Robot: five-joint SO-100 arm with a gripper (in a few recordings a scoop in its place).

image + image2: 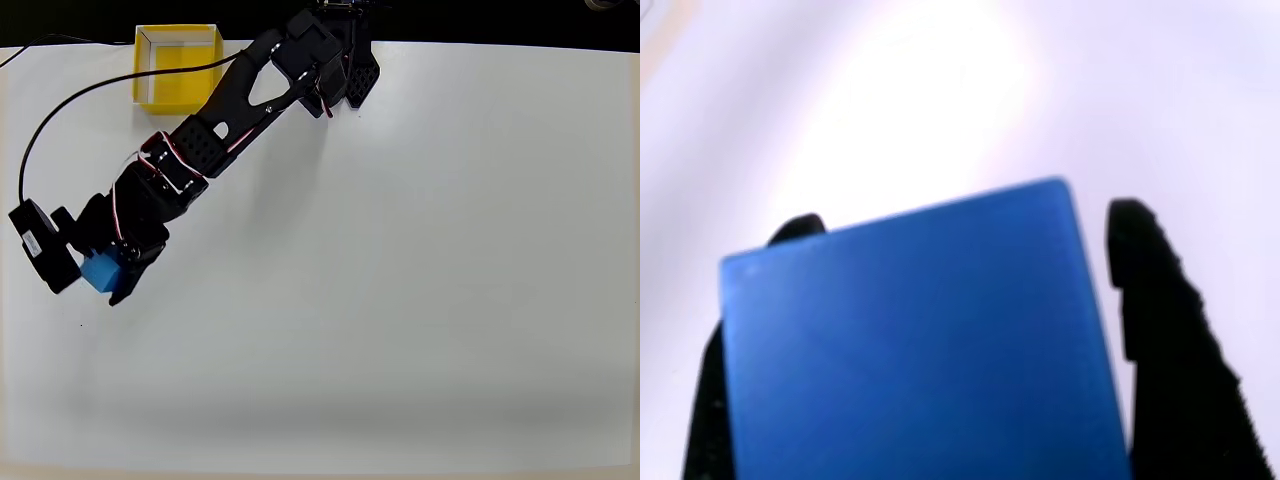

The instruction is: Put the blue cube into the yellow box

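Here the claw (103, 276) sits around the cube (99, 270), fingers (1170, 350) either side; whether they grip it is unclear. The box (178, 67) lies well apart.

Counted contents of the scene. One blue cube (99, 270) shows toward the left in the overhead view; the same single cube (920, 340) takes up the lower half of the wrist view. One yellow box (178, 92) sits at the table's far edge, upper left in the overhead view. One white table (420, 280) bears the box. One black arm (225, 120) reaches across it, ending in one gripper (105, 275) with two fingers (1165, 340). One black cable (60, 110) loops beside the arm.
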